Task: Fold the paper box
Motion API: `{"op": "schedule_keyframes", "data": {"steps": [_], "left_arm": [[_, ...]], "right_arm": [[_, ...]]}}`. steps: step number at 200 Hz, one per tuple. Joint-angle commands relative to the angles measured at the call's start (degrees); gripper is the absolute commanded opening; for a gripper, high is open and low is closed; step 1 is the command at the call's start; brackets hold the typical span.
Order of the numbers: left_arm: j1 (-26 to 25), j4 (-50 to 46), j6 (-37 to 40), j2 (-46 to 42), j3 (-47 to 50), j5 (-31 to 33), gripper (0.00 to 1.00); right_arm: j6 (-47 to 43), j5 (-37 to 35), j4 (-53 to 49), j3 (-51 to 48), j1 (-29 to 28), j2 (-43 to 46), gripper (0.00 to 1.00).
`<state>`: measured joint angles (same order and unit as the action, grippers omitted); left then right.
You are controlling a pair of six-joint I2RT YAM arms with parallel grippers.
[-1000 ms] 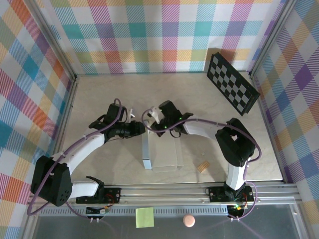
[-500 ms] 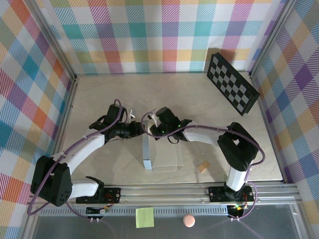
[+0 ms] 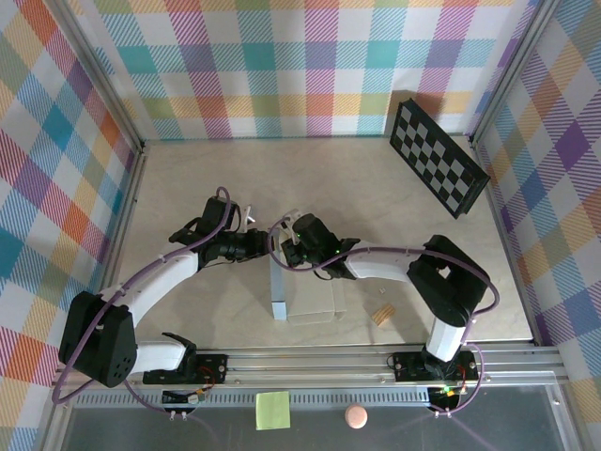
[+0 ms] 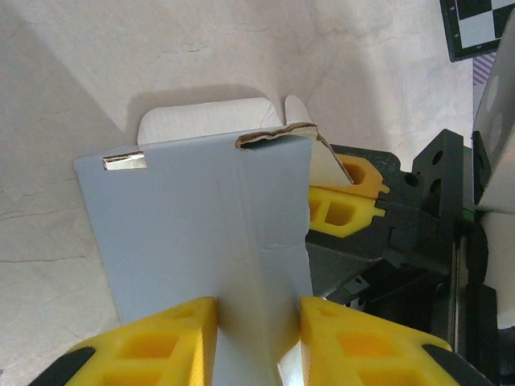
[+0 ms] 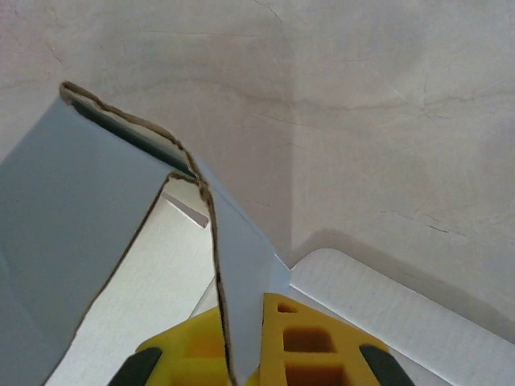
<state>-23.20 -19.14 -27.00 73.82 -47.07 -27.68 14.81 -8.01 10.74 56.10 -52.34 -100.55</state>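
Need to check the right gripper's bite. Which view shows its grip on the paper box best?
Right wrist: the right gripper pinches a thin wall of the paper box, close up. Left wrist shows its fingers behind the box; top external, small.

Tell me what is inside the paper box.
In the right wrist view, the paper box opens onto bare pale inner cardboard and a small folded flap; nothing lies in that part. The raised grey panels cover the rest of the inside.

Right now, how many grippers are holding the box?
2. The left gripper pinches the box at its far end, from the left. The right gripper pinches a thin wall right alongside.
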Motion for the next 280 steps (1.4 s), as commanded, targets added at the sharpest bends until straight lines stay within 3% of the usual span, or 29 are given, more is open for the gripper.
{"op": "schedule_keyframes", "data": {"steps": [1,21,75,135,175,205,231,264,280], "left_arm": [[-0.35,-2.84,1.6,1.63,0.85,3.25,0.31],[-0.35,-3.02,1.89,1.26,0.66,2.6,0.3],[-0.35,-2.02,1.54,0.33,0.85,0.96,0.3],[-0.52,-1.08,1.58,3.32,1.37,-0.56,0.29],[-0.62,-1.32,1.84,3.5,1.65,-0.36,0.29],[-0.79,-2.25,2.3,3.4,1.86,-0.28,0.29],[-0.78,-3.23,3.06,3.28,1.43,0.16,0.29],[-0.73,-3.89,3.48,3.61,0.61,0.35,0.29],[-0.79,-3.86,3.62,3.53,0.72,0.58,0.29]], "right_arm": [[0.62,0.72,1.19,-0.81,-0.68,3.21,0.05],[1.3,0.43,0.03,-0.98,-1.11,4.59,0.02],[11.77,-11.22,-3.6,-3.61,-3.95,7.65,0.0],[19.33,-15.07,-2.17,-1.41,-6.64,6.25,0.0],[21.73,-16.59,-3.43,-1.43,-6.99,3.6,0.06],[16.73,-16.49,-5.06,-2.57,-6.98,4.79,0.17],[6.88,-12.86,-7.39,-2.48,-6.56,9.05,0.36],[-4.22,-0.02,-10.95,-4.59,-2.86,15.34,0.56],[-8.8,7.51,-13.42,-5.14,0.34,17.68,0.59]]}}
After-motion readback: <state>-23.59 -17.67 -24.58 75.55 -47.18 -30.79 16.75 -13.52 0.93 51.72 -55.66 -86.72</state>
